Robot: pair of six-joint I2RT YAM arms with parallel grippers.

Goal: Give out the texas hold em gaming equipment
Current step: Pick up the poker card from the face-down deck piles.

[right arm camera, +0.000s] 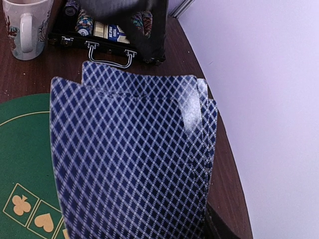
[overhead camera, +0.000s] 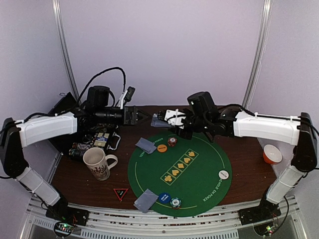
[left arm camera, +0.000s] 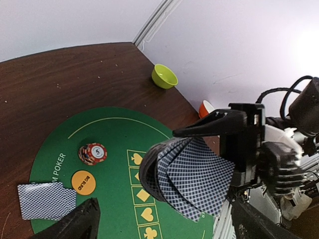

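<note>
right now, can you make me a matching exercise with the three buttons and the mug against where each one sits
Things: 1 orange button; 2 white button; 3 blue button; 4 mug.
Places: a bare table left of the mat; b beside the teal-white chips; c alone at the mat's right edge; d beside the red-white chips.
Pairs: 1-d, 2-c, 3-b, 4-a.
</note>
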